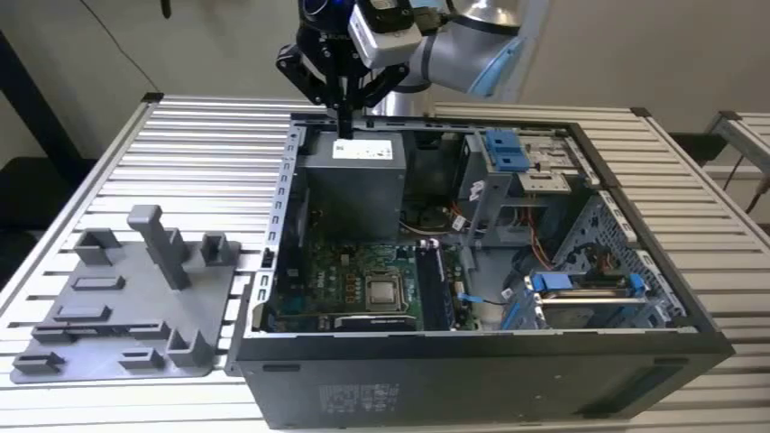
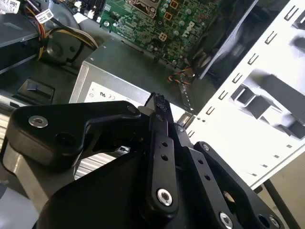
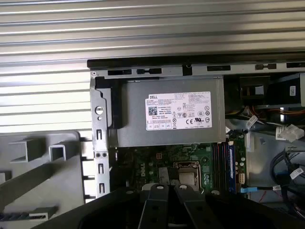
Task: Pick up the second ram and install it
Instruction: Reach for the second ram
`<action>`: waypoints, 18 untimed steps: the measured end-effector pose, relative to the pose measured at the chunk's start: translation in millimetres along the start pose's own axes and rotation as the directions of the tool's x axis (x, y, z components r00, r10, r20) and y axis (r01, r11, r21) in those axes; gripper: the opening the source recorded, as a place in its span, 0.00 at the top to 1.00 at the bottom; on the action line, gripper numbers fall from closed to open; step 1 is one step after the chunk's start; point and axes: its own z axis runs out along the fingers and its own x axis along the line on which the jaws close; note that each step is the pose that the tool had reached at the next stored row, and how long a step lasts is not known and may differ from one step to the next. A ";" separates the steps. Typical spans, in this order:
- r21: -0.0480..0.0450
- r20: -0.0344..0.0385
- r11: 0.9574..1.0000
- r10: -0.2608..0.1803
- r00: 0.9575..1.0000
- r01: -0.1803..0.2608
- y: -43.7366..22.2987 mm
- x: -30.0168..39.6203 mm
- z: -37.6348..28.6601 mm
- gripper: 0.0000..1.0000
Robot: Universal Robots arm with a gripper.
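Hand clenched on nothing, hanging over the far edge of an open computer case.
Ribbed metal table carries the case and a grey tray by its edge at the exterior view's left, a pale wall behind. The ram seems seated in the green board's slots, though it is hard to tell apart.

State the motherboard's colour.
The motherboard is green; the second wrist view shows it best.
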 end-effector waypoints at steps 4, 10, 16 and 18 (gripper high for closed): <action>0.000 0.000 1.000 0.000 1.000 0.000 0.0 0.7 -0.1 0.89; 0.000 0.000 1.000 0.000 1.000 0.000 -0.6 8.6 -0.2 0.89; 0.000 0.000 1.000 0.000 1.000 0.000 -1.5 21.5 -0.5 0.89; 0.000 0.000 1.000 0.000 1.000 0.000 -1.8 25.5 -0.6 0.89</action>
